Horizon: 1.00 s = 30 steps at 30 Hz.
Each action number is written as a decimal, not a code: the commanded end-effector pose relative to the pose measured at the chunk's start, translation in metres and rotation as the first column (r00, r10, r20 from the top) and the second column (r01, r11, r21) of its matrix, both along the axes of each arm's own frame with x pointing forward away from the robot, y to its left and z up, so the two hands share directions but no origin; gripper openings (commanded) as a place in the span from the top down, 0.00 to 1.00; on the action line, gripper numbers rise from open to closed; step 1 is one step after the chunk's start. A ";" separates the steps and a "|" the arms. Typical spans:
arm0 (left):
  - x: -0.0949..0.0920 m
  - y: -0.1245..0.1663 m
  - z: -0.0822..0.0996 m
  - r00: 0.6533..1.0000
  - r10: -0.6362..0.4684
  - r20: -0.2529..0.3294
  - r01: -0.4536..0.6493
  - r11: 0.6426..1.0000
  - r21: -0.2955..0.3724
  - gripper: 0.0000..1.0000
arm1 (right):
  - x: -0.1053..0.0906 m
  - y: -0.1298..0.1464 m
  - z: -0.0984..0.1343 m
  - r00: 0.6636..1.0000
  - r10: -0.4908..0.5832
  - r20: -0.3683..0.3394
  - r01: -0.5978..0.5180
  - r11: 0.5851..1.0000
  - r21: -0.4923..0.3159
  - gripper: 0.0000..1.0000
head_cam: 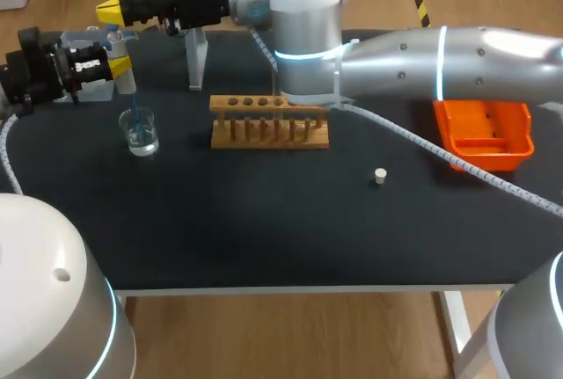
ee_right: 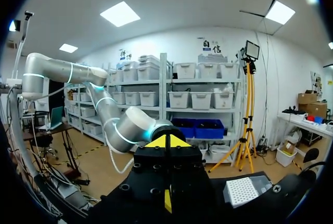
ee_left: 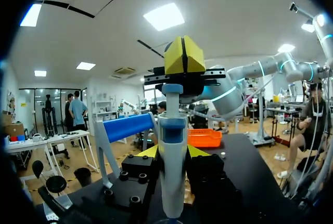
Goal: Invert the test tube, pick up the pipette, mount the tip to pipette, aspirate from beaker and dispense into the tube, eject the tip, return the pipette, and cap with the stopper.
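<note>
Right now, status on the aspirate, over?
Left gripper shut on pipette, tip in beaker. Right gripper shut, over plunger. Stopper loose on table, right of rack.

The left arm comes in low at the bench's far left, its hand (head_cam: 118, 61) pointing right and clamped on an upright pipette (ee_left: 171, 146). The right arm stretches from the right across the far side. Its hand (head_cam: 107, 11) hangs just above the left one, yellow fingertips (ee_right: 157, 142) pressed together.

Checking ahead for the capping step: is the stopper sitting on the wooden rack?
No, the stopper lies on the table, apart from the wooden rack.
</note>
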State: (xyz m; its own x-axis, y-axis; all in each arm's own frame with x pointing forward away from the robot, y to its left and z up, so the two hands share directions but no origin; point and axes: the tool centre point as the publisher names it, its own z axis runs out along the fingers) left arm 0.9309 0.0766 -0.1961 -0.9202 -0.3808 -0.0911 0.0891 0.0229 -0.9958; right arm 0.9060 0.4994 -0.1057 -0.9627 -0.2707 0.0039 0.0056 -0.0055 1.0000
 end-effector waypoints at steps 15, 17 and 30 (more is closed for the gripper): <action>0.000 0.001 0.000 1.000 -0.002 0.002 0.002 1.000 -0.001 1.00 | 0.009 0.006 -0.017 1.000 -0.008 -0.017 0.008 1.000 -0.006 1.00; 0.000 0.001 0.000 1.000 -0.002 0.002 0.002 1.000 -0.001 1.00 | 0.008 0.006 -0.017 1.000 -0.006 -0.019 0.006 1.000 -0.006 1.00; 0.000 0.001 0.000 1.000 -0.002 0.002 0.002 1.000 -0.001 1.00 | 0.009 0.008 -0.026 1.000 -0.022 0.009 0.022 0.999 -0.024 1.00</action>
